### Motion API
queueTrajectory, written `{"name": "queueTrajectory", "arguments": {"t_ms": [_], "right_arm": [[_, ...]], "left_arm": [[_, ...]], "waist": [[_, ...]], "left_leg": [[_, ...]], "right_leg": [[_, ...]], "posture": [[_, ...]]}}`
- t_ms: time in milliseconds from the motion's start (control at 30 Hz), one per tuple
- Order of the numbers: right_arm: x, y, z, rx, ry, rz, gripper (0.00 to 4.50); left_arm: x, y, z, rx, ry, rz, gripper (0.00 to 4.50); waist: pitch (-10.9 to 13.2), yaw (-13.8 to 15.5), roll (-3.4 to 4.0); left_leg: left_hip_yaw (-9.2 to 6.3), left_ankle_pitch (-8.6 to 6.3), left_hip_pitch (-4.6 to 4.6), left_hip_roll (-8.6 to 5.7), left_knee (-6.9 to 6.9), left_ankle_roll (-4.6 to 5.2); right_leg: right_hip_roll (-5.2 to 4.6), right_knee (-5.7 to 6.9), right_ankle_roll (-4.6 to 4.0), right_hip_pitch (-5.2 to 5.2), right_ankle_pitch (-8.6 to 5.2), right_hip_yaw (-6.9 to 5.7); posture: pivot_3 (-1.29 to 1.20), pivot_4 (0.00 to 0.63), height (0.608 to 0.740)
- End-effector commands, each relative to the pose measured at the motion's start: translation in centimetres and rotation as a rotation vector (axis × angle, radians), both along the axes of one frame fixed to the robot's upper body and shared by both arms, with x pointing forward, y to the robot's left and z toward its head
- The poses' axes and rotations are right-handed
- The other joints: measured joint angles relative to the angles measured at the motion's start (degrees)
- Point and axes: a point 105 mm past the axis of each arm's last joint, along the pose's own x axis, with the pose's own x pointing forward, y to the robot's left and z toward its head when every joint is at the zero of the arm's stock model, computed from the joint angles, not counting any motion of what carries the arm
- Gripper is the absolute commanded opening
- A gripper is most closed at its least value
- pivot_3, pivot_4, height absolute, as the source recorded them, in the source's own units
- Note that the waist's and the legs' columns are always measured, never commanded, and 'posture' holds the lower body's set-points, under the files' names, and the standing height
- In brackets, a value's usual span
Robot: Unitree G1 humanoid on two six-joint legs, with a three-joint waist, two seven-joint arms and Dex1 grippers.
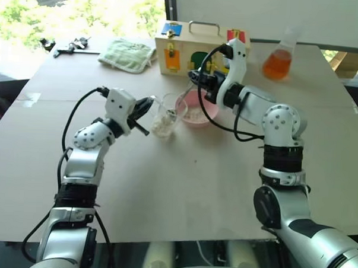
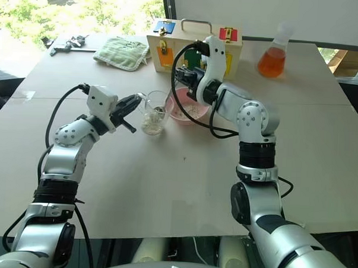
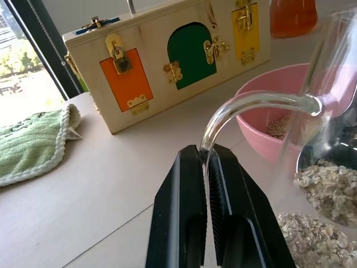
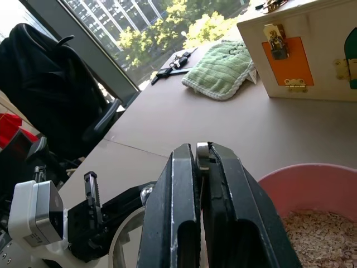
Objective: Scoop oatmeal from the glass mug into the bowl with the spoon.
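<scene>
Left gripper (image 3: 205,153) pinches glass mug (image 1: 165,115) handle; right gripper (image 4: 202,153) clamps spoon (image 1: 181,103) handle, bowl end inside mug.

1 glass mug (image 1: 165,114), 1 bowl (image 1: 198,109), 1 spoon (image 1: 182,98), 1 flask (image 1: 278,58), 1 wooden box (image 1: 191,51), 1 green cloth (image 1: 128,54).

Silver-white jointed arms, black cables, black claws
</scene>
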Motion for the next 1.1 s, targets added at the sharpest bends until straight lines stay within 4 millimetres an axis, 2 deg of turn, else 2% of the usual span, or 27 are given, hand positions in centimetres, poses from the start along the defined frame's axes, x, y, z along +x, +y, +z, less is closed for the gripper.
{"name": "queueTrajectory", "arguments": {"t_ms": [33, 467, 1100], "right_arm": [[-0.2, -0.6, 2.2, 0.055, -0.042, -0.02, 0.0], [0.1, -2.3, 1.6, 0.205, 0.148, -0.067, 0.0], [1.3, -4.3, 1.3, 0.417, 0.3, -0.146, 0.0]], "left_arm": [[-0.1, 0.1, -0.1, 0.015, -0.015, 0.014, 0.03], [-0.1, 1.1, -0.5, -0.021, -0.045, 0.099, 0.03], [-0.7, 2.6, -0.1, -0.111, -0.099, 0.207, 0.03]], "waist": [[0.0, 0.0, 0.0], [0.0, 0.0, 0.0], [0.0, -0.3, 0.0]], "left_leg": [[0.0, 0.0, 0.0, 0.0, 0.0, 0.0], [0.01, 0.0, 0.01, 0.02, 0.0, 0.0], [0.04, 0.0, 0.04, 0.04, -0.01, 0.0]], "right_leg": [[0.0, 0.0, 0.0, 0.0, 0.0, 0.0], [0.0, 0.01, 0.0, 0.0, 0.0, 0.01], [0.0, 0.04, 0.0, 0.0, 0.0, 0.06]], "posture": [[0.0, 0.15, 0.74], [0.0, 0.15, 0.74], [0.0, 0.15, 0.74]]}}
